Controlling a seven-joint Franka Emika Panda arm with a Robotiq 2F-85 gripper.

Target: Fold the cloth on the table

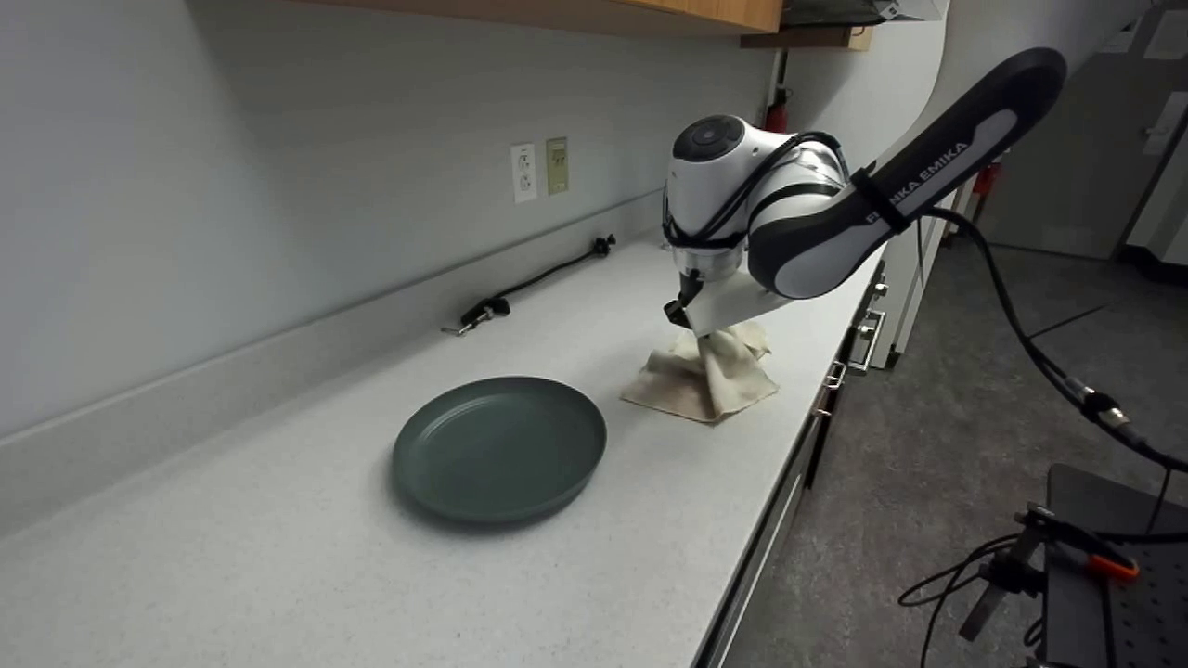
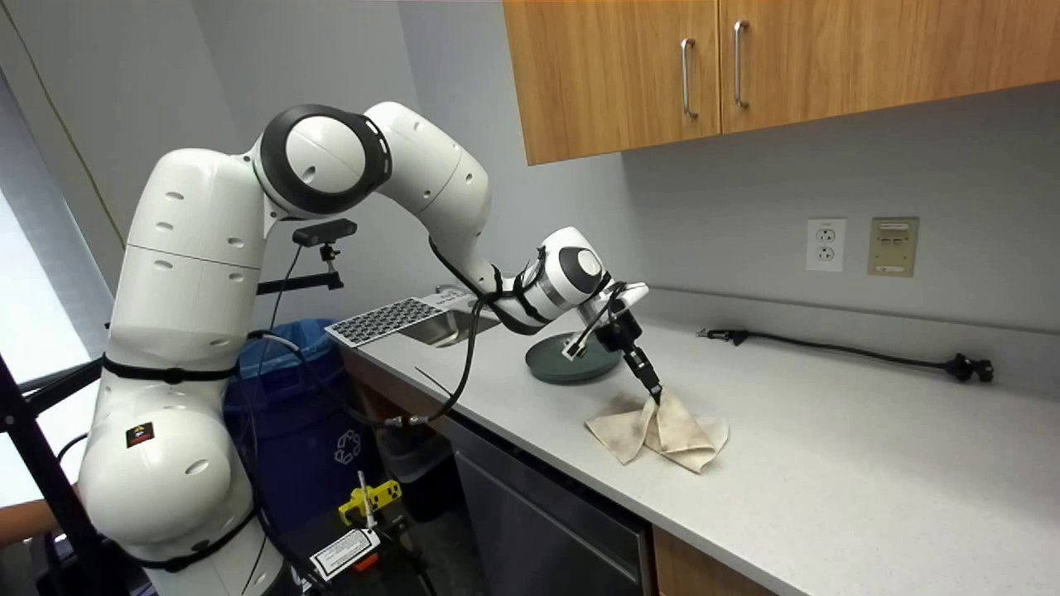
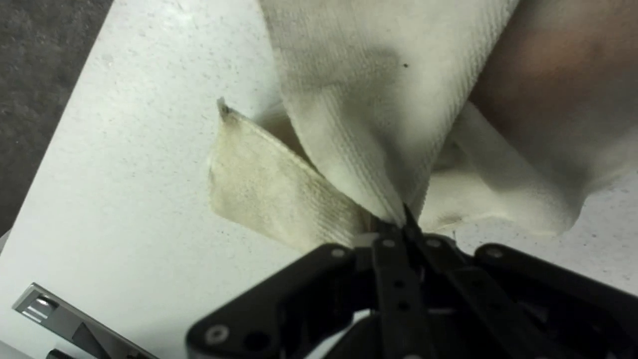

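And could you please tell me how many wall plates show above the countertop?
2, side by side on the wall in both exterior views: the white outlet plate and the beige plate. The arm may hide more.

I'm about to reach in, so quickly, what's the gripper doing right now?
Gripper: closed, holding a pinched-up part of the cloth.

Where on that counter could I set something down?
Bare counter spreads beyond the cloth, away from the plate, with the black cord along its back. More lies past the plate, away from the cloth. It's crowded where the gripper pinches the cloth, the plate nearby.
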